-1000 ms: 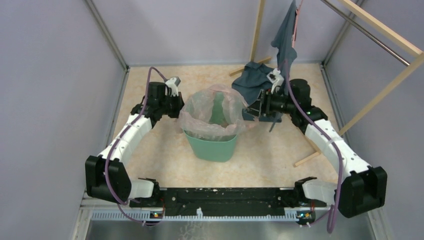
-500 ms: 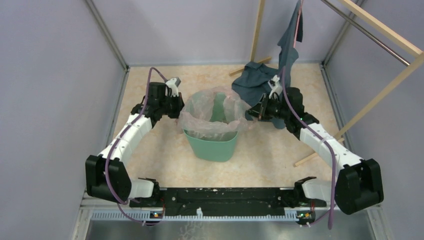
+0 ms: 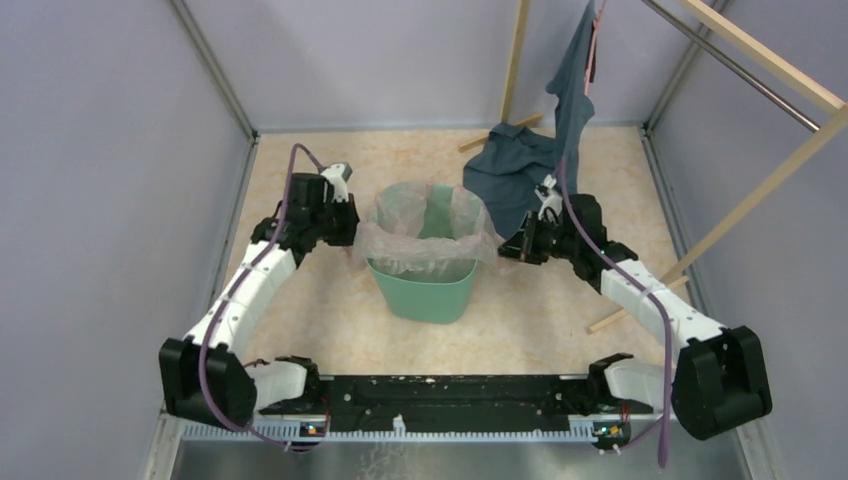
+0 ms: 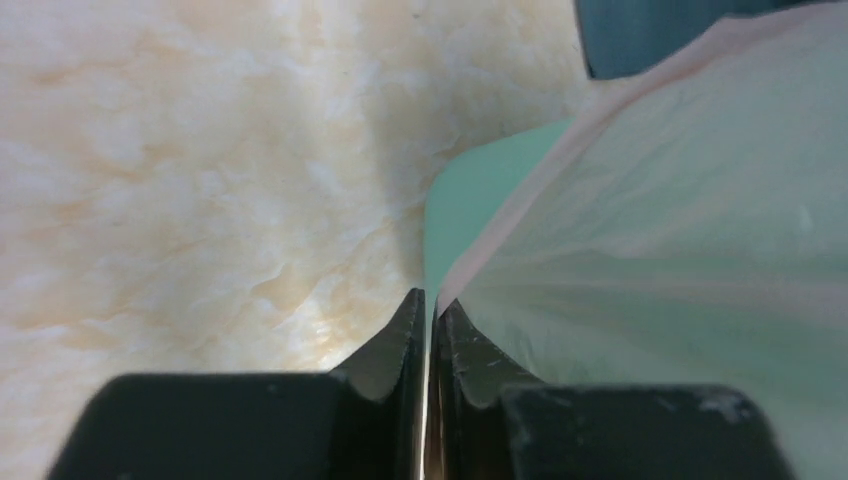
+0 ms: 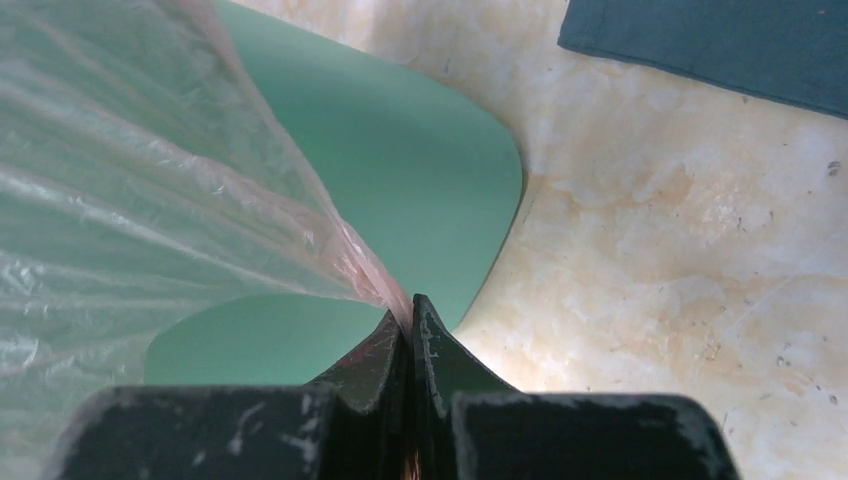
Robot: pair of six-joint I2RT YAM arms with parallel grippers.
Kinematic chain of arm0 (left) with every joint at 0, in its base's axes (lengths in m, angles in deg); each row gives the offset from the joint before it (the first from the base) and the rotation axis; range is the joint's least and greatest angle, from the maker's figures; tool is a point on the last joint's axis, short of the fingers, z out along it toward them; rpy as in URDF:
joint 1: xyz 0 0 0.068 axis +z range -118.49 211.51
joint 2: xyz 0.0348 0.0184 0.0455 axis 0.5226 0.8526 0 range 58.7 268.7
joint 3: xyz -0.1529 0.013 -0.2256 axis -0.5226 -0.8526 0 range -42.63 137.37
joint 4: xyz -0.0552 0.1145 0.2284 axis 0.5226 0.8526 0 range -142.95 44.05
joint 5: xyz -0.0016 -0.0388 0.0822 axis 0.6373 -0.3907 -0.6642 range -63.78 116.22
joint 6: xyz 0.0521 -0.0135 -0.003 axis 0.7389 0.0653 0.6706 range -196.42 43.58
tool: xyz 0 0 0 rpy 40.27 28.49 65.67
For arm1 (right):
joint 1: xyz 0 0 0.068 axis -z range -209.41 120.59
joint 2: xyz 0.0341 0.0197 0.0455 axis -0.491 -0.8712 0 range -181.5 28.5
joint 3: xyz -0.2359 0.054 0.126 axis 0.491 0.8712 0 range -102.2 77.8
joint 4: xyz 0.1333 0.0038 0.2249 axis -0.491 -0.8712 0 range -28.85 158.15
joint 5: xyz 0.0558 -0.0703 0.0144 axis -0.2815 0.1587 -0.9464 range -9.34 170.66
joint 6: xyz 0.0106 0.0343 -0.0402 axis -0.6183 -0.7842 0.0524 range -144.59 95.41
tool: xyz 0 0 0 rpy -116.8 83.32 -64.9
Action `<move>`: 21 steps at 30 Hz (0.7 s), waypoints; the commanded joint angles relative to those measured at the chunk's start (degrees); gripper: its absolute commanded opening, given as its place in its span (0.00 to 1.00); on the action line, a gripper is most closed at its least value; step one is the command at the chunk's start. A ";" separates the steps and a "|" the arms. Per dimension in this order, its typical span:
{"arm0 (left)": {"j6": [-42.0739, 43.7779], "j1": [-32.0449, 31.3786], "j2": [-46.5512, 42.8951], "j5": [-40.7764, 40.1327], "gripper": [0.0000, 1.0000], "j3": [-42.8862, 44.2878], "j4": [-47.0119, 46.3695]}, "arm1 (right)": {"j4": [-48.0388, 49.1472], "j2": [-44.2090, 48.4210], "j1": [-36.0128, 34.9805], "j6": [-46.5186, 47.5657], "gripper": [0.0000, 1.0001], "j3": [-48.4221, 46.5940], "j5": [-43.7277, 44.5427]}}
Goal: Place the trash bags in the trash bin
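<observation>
Left wrist view: the left gripper [image 4: 428,300] has its jaws pinched almost together on the hem of the pale-pink trash bag [image 4: 680,230]. The film fans out taut to the right of its fingertips, over the mint-green trash bin [image 4: 470,200] just ahead. The right gripper [image 5: 408,308] is clamped on the opposite hem, with film spreading to its left and the bin wall straight ahead.

The step in hand looks like stretching the bag's mouth over the rim, the bag's body already inside. Next, each hem probably needs drawing down outside the wall, gently, since the thin, wrinkly, glossy film could tear or slip. The bin is smooth, round-cornered and tapering. Beyond the right gripper, on the marbled table [image 5: 700,250], lies a dark blue-grey garment [image 5: 720,40].
</observation>
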 commanded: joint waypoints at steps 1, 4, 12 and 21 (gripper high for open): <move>1.79 0.27 -7.90 -10.02 0.32 2.54 8.49 | -9.30 5.80 -0.14 5.53 0.02 -5.14 3.93; -0.78 0.27 -13.16 -16.08 0.64 4.16 14.18 | -17.92 8.71 -0.16 7.88 0.18 -9.66 7.69; -14.23 0.27 -33.30 -20.83 0.88 -1.11 19.14 | -29.03 17.96 -0.20 4.35 0.68 -12.80 13.16; -42.82 0.27 -42.96 -11.11 0.91 -10.90 12.40 | -5.25 28.32 -0.14 -34.58 0.82 3.50 4.86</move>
